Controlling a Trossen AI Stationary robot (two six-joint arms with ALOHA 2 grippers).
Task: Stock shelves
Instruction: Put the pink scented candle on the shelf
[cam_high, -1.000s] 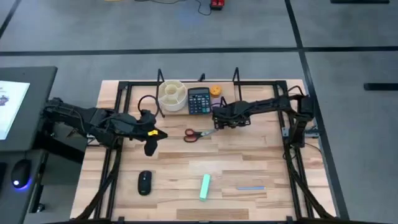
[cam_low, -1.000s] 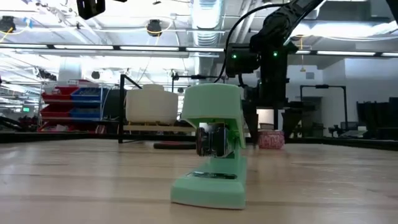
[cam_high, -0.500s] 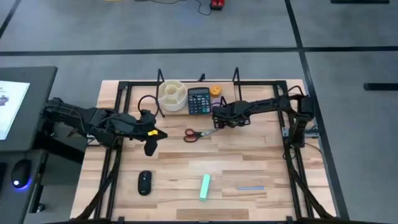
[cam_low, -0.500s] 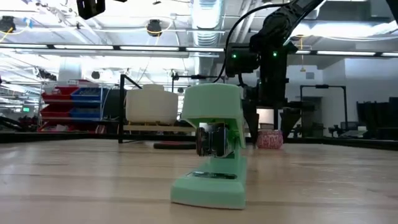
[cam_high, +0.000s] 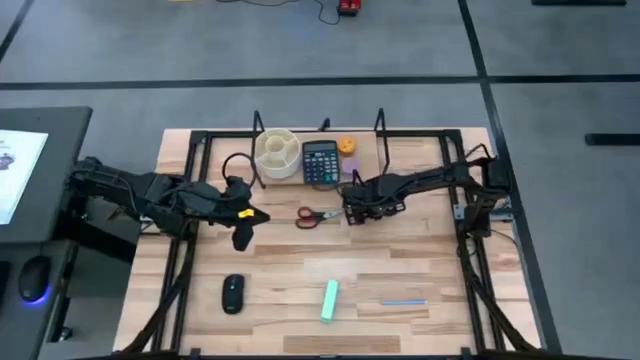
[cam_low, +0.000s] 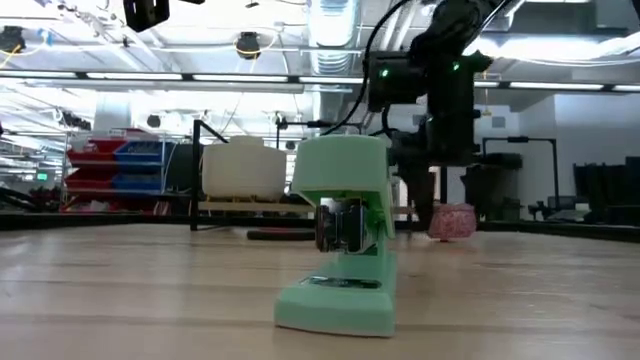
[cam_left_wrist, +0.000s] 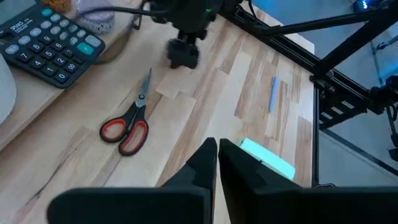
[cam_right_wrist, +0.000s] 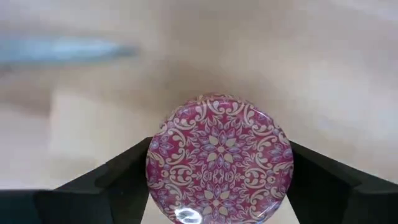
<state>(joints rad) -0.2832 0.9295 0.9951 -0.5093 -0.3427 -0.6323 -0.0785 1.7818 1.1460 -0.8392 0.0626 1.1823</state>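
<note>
Right pincer (cam_right_wrist: 219, 205) clenches a round patterned disc (cam_right_wrist: 219, 158) at its rim, centre frame; I judge it light, stiff, slippery. Shelves (cam_high: 318, 165) sit upper centre; left pincer (cam_left_wrist: 217, 152) closed

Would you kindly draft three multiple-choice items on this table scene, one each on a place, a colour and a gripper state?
1. Where is the calculator?
A. On the shelf
B. Beside the mouse
C. Off the table

2. What colour are the scissors' handles?
A. Blue
B. Red
C. Yellow

3. What is the right gripper doing?
A. Hanging open and empty
B. Gripping the scissors
C. Gripping a patterned pink disc

Answers: 1 A, it lies on the shelf plank beside the round organizer. 2 B, red loops show in the left wrist view. 3 C, the fingers press both sides of the disc.
</note>
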